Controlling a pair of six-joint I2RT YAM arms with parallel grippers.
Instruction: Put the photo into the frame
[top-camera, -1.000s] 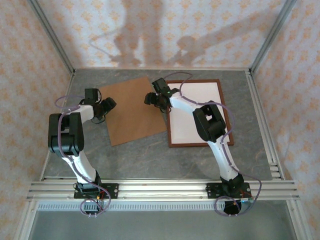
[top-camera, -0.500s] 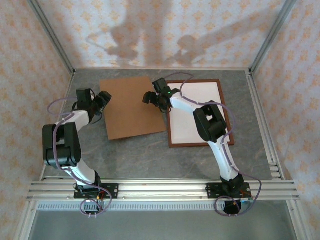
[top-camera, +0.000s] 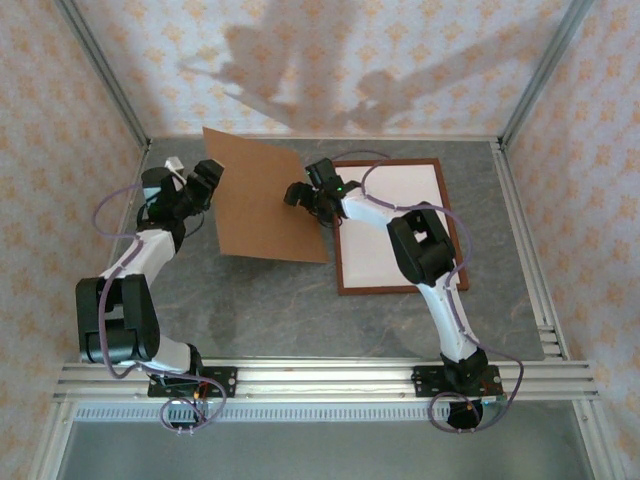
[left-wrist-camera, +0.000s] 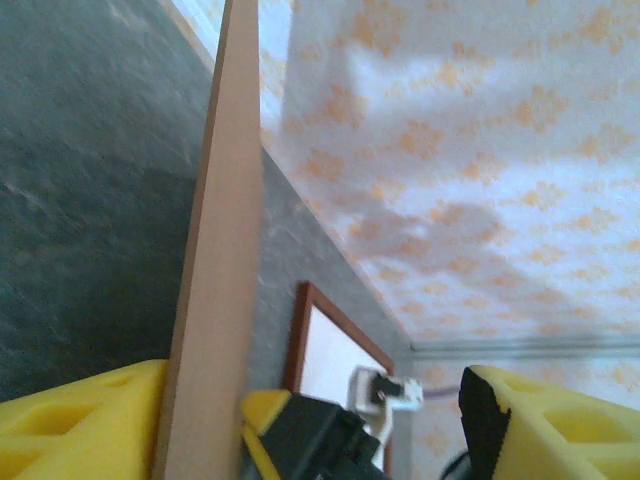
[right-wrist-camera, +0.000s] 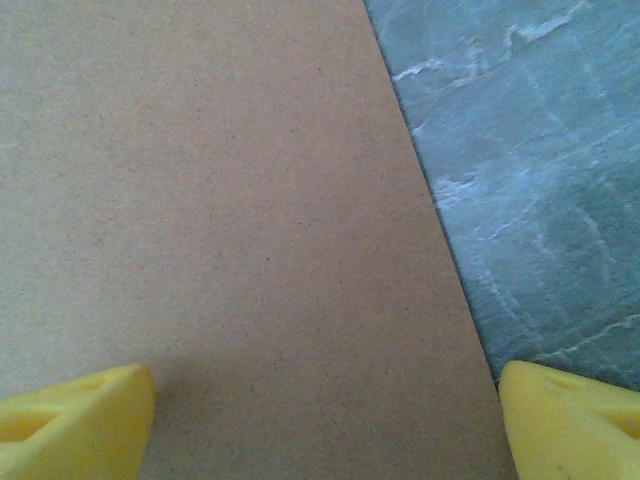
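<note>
Frame (top-camera: 400, 290), quantity one, lay flat on the table (top-camera: 300, 310) right of centre. Its reddish-brown moulding enclosed one white panel (top-camera: 415, 185). One brown backing board (top-camera: 260, 205) stood just beside the frame's left side, tilted, with its left edge raised off the table.

Two arms were present. The left fingers (left-wrist-camera: 80, 425) stood spread wide at the raised edge. The board ran edge-on between them, resting against one finger with a clear gap to the other, so it was propped rather than clamped. The right fingers (right-wrist-camera: 70, 420) were also released and spread wide over the board's right edge, where the board met the table. Contact with the board could not be determined. The right arm crossed the frame's left part.

Changes from one second before:
- The board had lain flat and had since been tipped up on its left side.
- The left arm had swung outward toward the far left corner.
- The right fingers had stayed in place.
- The frame had not moved.
</note>
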